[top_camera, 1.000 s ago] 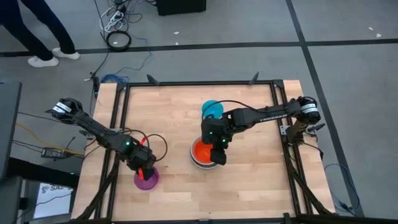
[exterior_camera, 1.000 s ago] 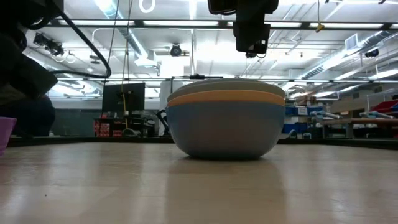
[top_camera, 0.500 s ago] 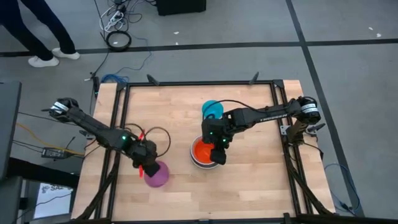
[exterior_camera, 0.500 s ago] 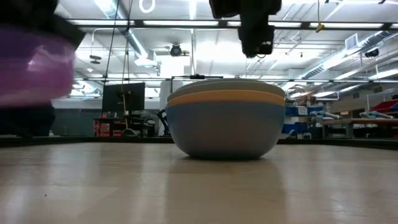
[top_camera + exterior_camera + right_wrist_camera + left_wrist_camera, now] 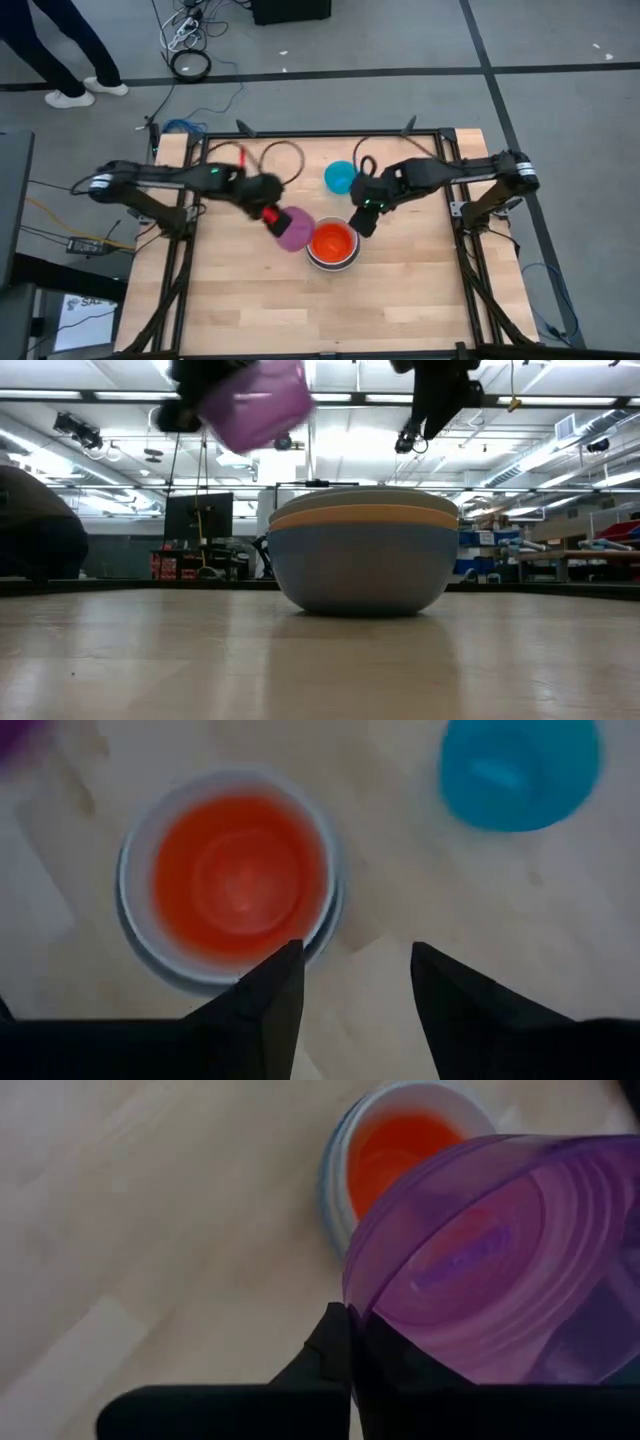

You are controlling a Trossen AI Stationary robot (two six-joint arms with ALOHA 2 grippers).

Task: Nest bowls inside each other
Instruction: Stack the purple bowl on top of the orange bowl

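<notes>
A stack of nested bowls rests on its base at the table's middle, with a red-orange bowl innermost. A small teal bowl sits alone on the table, farther back. The purple bowl hangs in the air just left of the stack, high above the table in the low view. My left gripper is shut on it. My right gripper hovers open above the stack's far right side, with nothing between its fingers. My left gripper holds the purple bowl by its rim. One finger lies outside the wall, and the other shows dimly through the wall from inside. The fingers slant down from the table's left. The bowl is lifted clear and tilted.
Bare wooden tabletop lies on the near side and to the right of the stack. A black frame borders the table. A person's legs stand on the floor beyond the far left corner.
My left gripper has taken hold of the purple bowl near the table's near left. It has lifted the bowl clear and swung it up and toward the stack, and the bowl has tipped. My right gripper has drawn back from over the stack toward the far edge, rising and turning.
</notes>
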